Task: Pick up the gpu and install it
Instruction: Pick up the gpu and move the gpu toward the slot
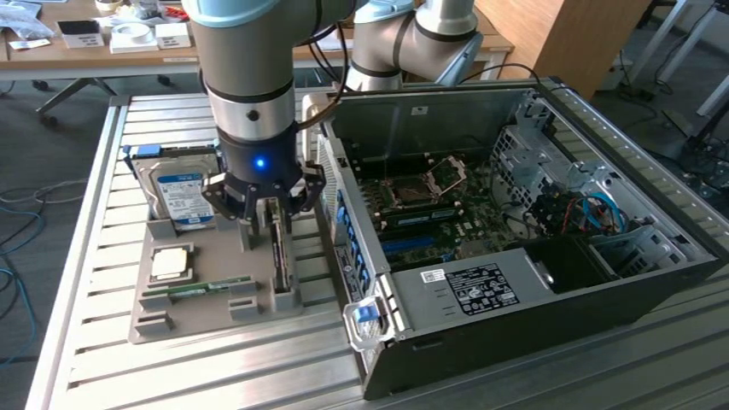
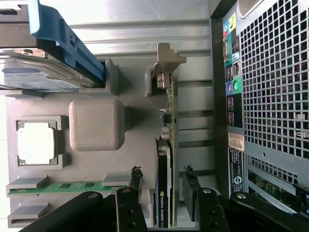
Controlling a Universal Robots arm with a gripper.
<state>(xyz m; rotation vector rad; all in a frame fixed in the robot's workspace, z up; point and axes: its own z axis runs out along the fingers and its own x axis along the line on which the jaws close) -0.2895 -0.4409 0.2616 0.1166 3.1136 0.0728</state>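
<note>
The gpu (image 1: 280, 260) stands on edge in a slot of the grey printed holder (image 1: 217, 312), beside the open computer case. In the wrist view the gpu (image 2: 166, 140) is a thin dark card with a black shroud, its metal bracket at the far end. My gripper (image 1: 269, 215) hangs straight down over the card's near end. It is open, and in the wrist view the gripper (image 2: 163, 175) has one black finger (image 2: 136, 181) on each side of the card. A small gap shows at each side, so nothing is gripped.
The holder also carries a silver hard drive (image 1: 183, 198) with a blue-white label, a CPU (image 1: 171, 263) and a green RAM stick (image 1: 211, 289). The open PC case (image 1: 638, 256), motherboard exposed, lies close on the exterior view's right. All of it rests on a ribbed aluminium table (image 1: 102, 367).
</note>
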